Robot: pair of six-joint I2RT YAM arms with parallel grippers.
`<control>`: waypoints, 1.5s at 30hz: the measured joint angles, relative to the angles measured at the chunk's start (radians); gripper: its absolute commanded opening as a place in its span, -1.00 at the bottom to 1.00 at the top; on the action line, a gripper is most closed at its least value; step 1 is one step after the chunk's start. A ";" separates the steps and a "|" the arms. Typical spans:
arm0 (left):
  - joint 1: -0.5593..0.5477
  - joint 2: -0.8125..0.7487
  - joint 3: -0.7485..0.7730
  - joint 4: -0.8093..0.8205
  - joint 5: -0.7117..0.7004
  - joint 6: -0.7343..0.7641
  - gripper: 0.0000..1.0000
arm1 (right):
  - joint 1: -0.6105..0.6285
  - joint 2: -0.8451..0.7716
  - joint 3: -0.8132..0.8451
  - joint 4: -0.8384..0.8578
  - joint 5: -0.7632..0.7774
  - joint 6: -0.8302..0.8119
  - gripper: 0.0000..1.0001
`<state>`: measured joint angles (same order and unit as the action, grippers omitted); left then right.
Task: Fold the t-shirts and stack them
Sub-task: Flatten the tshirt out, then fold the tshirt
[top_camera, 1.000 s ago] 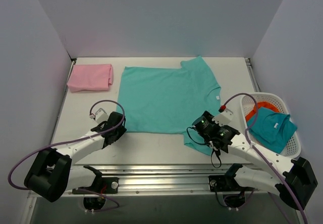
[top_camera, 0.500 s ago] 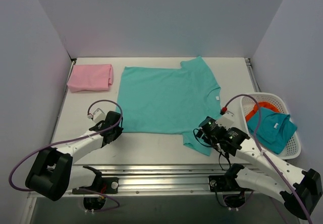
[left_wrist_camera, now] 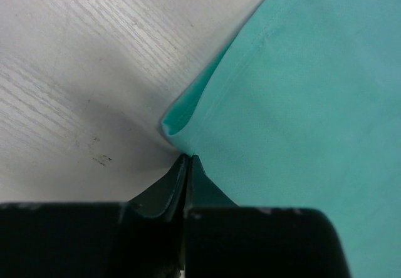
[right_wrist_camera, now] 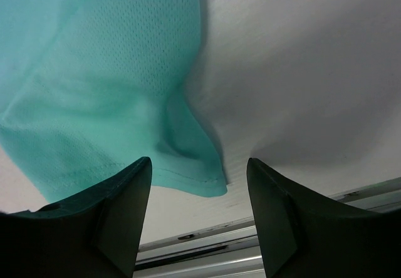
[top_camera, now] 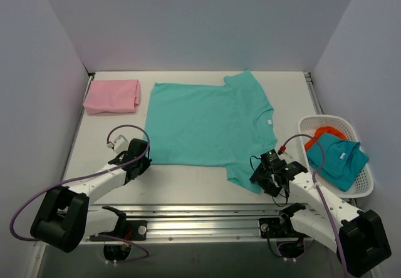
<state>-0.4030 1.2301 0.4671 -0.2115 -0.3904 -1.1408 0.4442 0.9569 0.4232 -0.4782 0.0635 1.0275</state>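
Observation:
The turquoise-green t-shirt [top_camera: 207, 124] lies spread flat mid-table, its small white neck label [top_camera: 269, 122] at the right edge. The pale pink t-shirt [top_camera: 113, 95] sits folded at the back left. My left gripper [top_camera: 145, 159] is at the green shirt's near left corner. In the left wrist view that gripper [left_wrist_camera: 188, 159] is shut, pinching the raised corner of cloth [left_wrist_camera: 182, 124]. My right gripper [top_camera: 257, 176] hovers at the near right sleeve. In the right wrist view it [right_wrist_camera: 199, 160] stands open, with the sleeve's hem corner [right_wrist_camera: 194, 178] between its fingers [right_wrist_camera: 119, 203].
A white basket [top_camera: 332, 119] at the right edge holds a teal garment [top_camera: 338, 159] and something orange [top_camera: 326, 133]. Grey walls close in the table on three sides. A metal rail [top_camera: 207, 218] runs along the near edge between the arm bases.
The left gripper has shut on the shirt's near left corner. The right arm has swung right and nearer, over the sleeve's corner, and its jaws have narrowed a little.

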 measured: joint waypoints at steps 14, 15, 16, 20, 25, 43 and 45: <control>0.006 -0.009 -0.011 0.014 0.008 0.002 -0.95 | 0.000 -0.091 -0.051 0.018 -0.050 0.020 -0.60; 0.006 -0.009 -0.011 0.014 0.008 0.002 -0.95 | 0.000 -0.091 -0.051 0.020 -0.051 0.021 -0.65; 0.006 -0.009 -0.011 0.014 0.008 0.002 -0.95 | 0.000 -0.090 -0.051 0.024 -0.052 0.019 -0.69; 0.006 -0.009 -0.011 0.014 0.009 0.002 -0.95 | 0.000 -0.077 -0.051 0.036 -0.053 0.010 -0.90; 0.008 -0.010 -0.011 0.014 0.012 0.002 -0.95 | 0.000 -0.068 -0.051 0.049 -0.068 -0.009 -1.00; 0.022 -0.202 0.068 -0.162 0.033 0.043 -0.95 | 0.000 -0.062 0.121 -0.034 0.060 -0.051 -1.00; 0.025 -0.175 0.082 -0.162 0.039 0.047 -0.95 | 0.000 -0.011 0.135 -0.016 0.072 -0.053 -1.00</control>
<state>-0.3779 1.0550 0.5488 -0.3733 -0.3515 -1.0939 0.4438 0.9459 0.5583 -0.4938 0.1356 0.9741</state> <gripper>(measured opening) 0.032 0.006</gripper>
